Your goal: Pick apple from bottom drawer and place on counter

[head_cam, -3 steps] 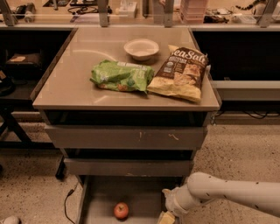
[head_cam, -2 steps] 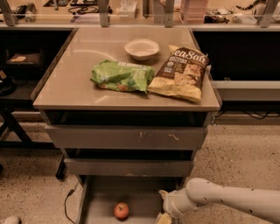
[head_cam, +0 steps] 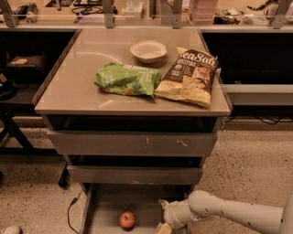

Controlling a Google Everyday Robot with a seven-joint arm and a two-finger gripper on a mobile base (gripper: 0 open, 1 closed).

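Observation:
A small red-orange apple [head_cam: 127,220] lies on the flat floor of the open bottom drawer [head_cam: 104,206], near its front. The beige counter [head_cam: 82,77] tops the grey drawer cabinet above it. My white arm reaches in from the lower right, and my gripper [head_cam: 163,221] hangs low over the right part of the drawer, to the right of the apple and apart from it. Only part of the fingers shows at the bottom edge of the view.
On the counter lie a green chip bag [head_cam: 128,80], a brown-and-yellow chip bag [head_cam: 188,77] and a white bowl [head_cam: 148,50]. Two grey drawer fronts [head_cam: 132,144] sit shut above the open drawer. A cluttered bench [head_cam: 137,13] runs behind. A black cable [head_cam: 71,210] lies on the floor to the left.
My arm and gripper have moved a little to the left over the drawer, closer to the apple. The apple has not moved.

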